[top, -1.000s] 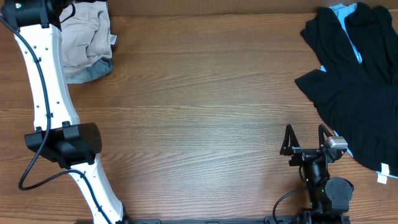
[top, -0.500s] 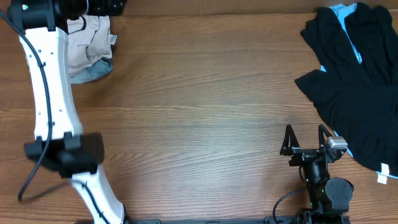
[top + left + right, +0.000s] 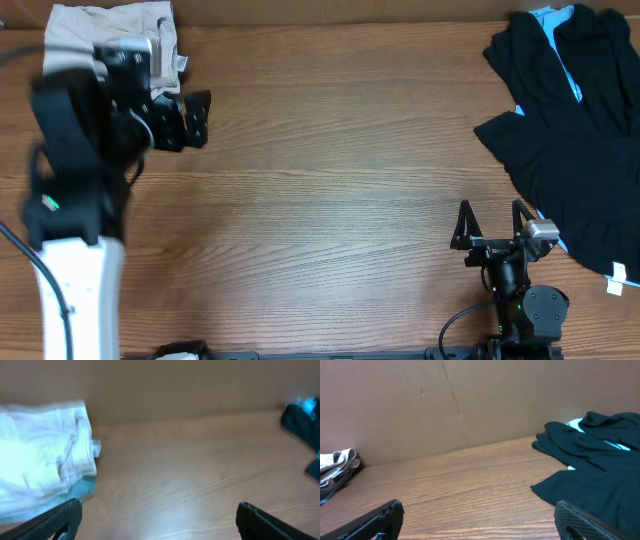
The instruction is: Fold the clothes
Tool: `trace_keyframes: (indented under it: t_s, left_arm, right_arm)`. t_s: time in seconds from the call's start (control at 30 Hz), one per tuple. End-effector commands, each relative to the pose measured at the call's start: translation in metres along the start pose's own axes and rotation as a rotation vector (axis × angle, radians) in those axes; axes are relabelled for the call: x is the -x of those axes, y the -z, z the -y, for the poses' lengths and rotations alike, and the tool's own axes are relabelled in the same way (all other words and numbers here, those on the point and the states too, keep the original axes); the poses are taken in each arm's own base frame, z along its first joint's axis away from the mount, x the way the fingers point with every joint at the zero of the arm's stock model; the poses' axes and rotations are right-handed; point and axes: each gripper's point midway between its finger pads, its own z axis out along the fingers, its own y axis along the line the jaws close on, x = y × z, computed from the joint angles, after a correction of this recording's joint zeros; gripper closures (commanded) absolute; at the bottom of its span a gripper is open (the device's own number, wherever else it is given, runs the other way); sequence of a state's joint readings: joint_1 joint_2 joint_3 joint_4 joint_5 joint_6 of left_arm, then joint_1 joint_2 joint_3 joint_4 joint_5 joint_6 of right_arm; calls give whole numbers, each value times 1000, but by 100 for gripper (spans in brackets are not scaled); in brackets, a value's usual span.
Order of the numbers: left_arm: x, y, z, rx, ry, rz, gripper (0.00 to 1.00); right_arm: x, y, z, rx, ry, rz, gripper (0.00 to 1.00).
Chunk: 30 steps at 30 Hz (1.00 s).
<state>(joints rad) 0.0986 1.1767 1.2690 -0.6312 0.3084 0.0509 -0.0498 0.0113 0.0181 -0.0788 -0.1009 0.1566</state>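
The left gripper [image 3: 196, 120] has its jaws spread fully wide, and nothing is between them. It hangs over bare wood, just beside the cloth but not touching it. The right gripper [image 3: 490, 208] is also wide open and empty. It sits low near the front edge of the brown wooden table [image 3: 330, 200], probably parked there because this step gives it no job.

The pale beige cloth shorts [image 3: 45, 455] lie as a compact heap in the far left corner, close to the brown cardboard wall [image 3: 420, 400]. The small white tag [image 3: 96, 448] sticks out on the side toward the middle of the table. Under the heap a strip of light-blue denim [image 3: 82, 489] shows, so I judge that the beige pair rests on top of another garment, as on a stack.

The black garments with light-blue trim [image 3: 570, 120] are spread in the far right corner, well apart. Whether the beige heap is a finished fold I cannot tell; it looks bunched, not flat.
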Motion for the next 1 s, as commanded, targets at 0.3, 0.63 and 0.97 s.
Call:
trace_keyframes:
  t_s: [0.3, 0.63, 0.97]
  left_arm:
    - [-138, 20, 15, 4, -121, 377, 0]
    - [-170, 26, 13, 43, -140, 459, 0]
    - [-180, 31, 12, 66, -169, 525, 0]
  right_arm:
    - [-2, 0, -2, 12, -3, 1, 0]
    - [-2, 0, -2, 12, -3, 1, 0]
    - [-2, 0, -2, 12, -3, 1, 0]
